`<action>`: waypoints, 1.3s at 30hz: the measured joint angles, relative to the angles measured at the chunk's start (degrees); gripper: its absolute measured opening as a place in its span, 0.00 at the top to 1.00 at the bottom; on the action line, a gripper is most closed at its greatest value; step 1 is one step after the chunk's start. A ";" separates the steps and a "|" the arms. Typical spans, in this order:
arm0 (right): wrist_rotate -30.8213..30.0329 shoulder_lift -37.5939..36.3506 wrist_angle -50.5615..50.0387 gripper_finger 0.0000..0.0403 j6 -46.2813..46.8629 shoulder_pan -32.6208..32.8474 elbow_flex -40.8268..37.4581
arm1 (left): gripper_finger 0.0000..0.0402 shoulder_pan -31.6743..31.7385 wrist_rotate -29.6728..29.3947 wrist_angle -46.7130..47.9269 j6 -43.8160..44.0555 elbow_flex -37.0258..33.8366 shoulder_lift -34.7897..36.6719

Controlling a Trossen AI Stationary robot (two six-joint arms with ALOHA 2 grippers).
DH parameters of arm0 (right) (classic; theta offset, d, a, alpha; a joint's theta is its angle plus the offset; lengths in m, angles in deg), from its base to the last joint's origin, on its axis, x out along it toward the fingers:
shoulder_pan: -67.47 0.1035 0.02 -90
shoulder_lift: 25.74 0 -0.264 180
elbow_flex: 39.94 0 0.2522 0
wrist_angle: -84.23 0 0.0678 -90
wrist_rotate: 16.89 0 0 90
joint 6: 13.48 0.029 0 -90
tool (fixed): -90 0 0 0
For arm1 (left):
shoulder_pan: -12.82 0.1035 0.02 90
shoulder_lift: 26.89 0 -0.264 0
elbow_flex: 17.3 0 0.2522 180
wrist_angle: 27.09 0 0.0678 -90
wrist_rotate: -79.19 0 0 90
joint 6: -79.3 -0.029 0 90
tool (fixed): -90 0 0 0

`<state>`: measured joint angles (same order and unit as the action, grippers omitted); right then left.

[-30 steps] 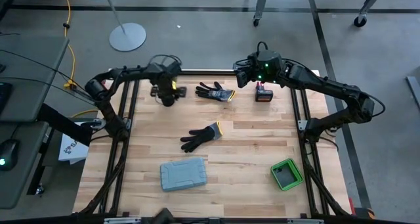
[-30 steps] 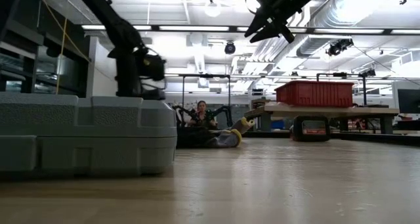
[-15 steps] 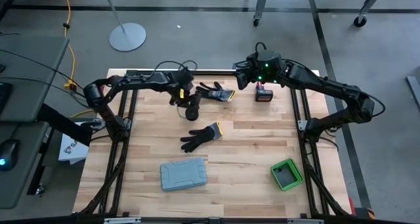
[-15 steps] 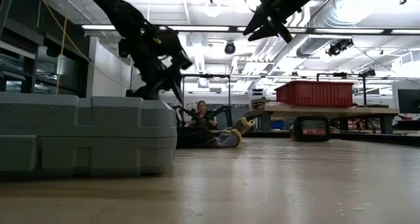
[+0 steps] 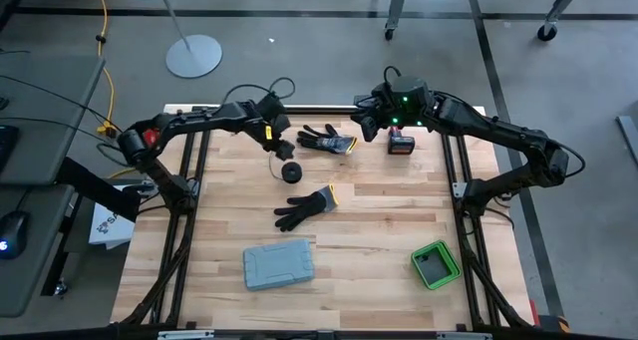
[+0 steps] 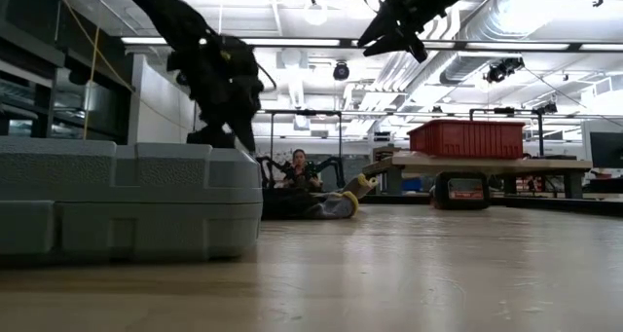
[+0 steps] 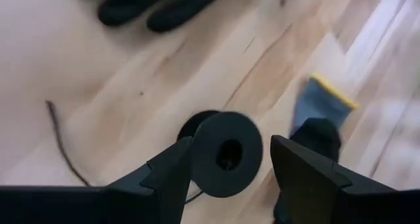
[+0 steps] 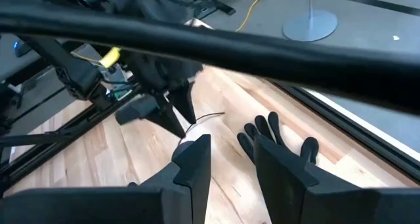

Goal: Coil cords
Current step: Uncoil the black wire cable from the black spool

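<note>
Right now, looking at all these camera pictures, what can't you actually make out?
- Low view: the grey case fills the near left and hides the table behind it.
- Left wrist view: the black spool between the left end effector is blurred; the thin wire runs off behind the finger.
- High view: the wire is too thin to trace.
- Right wrist view: a dark bar covers the far edge.

The wooden table carries two black gloves, a black spool with a thin cord, a grey case, a green box and a red-and-black battery. All lie apart.
</note>
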<state>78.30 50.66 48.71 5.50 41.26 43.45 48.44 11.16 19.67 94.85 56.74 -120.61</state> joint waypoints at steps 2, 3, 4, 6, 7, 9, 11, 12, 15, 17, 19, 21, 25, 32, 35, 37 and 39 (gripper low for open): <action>0.00 0.00 -0.01 0.73 0.02 0.00 0.02 | 0.50 0.00 0.21 0.49 -0.10 -0.01 -2.25; 0.00 0.00 -0.03 0.73 0.02 0.00 0.02 | 0.50 0.07 0.19 0.50 0.27 -0.02 -3.17; 0.00 0.00 -0.02 0.73 0.02 0.00 0.02 | 0.50 0.27 0.19 0.53 0.92 -0.02 -3.99; 0.00 0.00 -0.02 0.73 0.15 0.00 0.02 | 0.50 0.56 0.17 0.65 2.36 -0.02 -5.03; 0.00 0.00 -0.04 0.73 0.15 0.00 0.02 | 0.50 0.66 0.17 0.77 2.54 -0.02 -5.35; 0.00 0.00 -0.04 0.73 0.19 0.00 0.02 | 0.50 0.81 0.39 0.92 2.60 -0.02 -5.57; 0.00 0.00 -0.04 0.73 0.19 0.00 0.04 | 0.50 0.81 2.32 1.12 2.60 -0.02 -5.65; 0.00 0.00 -0.04 0.73 0.19 0.00 0.03 | 0.50 0.81 3.35 1.50 2.62 -0.02 -5.67; -0.02 0.00 -0.04 0.73 0.19 0.00 0.04 | 0.51 0.23 3.32 1.88 2.20 -0.05 -5.83; -0.01 0.00 -0.04 0.73 0.19 0.00 0.04 | 0.51 0.05 3.20 1.55 1.93 -0.26 -5.83; -0.02 0.00 -0.04 0.73 0.19 0.00 0.04 | 0.53 -0.02 3.10 1.55 2.36 -0.28 -5.83; -0.02 0.00 -0.04 0.73 0.11 0.00 0.04 | 0.54 0.15 3.01 1.53 2.76 -0.28 -5.83; -0.02 0.00 -0.04 0.73 0.05 0.00 0.04 | 0.59 0.17 2.78 1.53 2.39 -0.28 -6.13; -0.03 0.00 -0.02 0.73 0.03 0.00 0.04 | 0.63 0.22 3.14 1.37 4.65 -0.31 -8.83; -0.04 0.00 -0.03 0.73 0.02 0.00 0.04 | 0.63 0.26 3.98 1.16 5.40 -0.22 -10.10; -0.04 0.00 -0.03 0.73 0.02 0.00 0.04 | 0.63 0.26 3.72 1.33 5.48 -0.28 -11.21; -0.04 0.00 -0.02 0.73 0.02 0.00 0.04 | 0.63 0.26 5.60 1.40 6.22 -0.35 -11.80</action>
<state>78.26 50.66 48.69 5.52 41.26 43.49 48.70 16.75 21.07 101.07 56.39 -132.41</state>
